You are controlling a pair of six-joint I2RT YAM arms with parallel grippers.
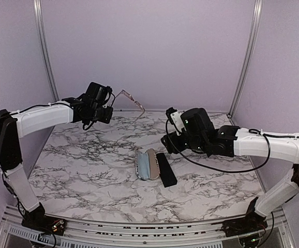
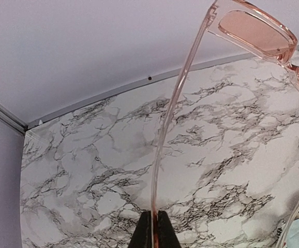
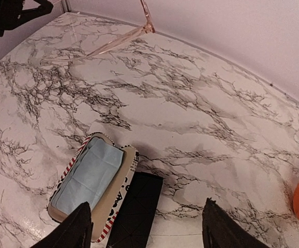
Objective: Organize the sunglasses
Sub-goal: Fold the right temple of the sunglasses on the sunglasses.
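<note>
**Pink translucent sunglasses held up by one temple**

The left gripper (image 2: 153, 230) is clamped tight on the tip of one temple of the sunglasses (image 2: 253, 32). They hang in the air above the marble table (image 1: 87, 155), toward its back edge. The right gripper (image 3: 147, 227) stands with jaws wide and holds nothing. It hovers near the open patterned case (image 3: 130, 161), which has a blue cloth (image 3: 90, 178) inside. The black case (image 3: 136, 206) lies against that case, or very nearly.
</note>
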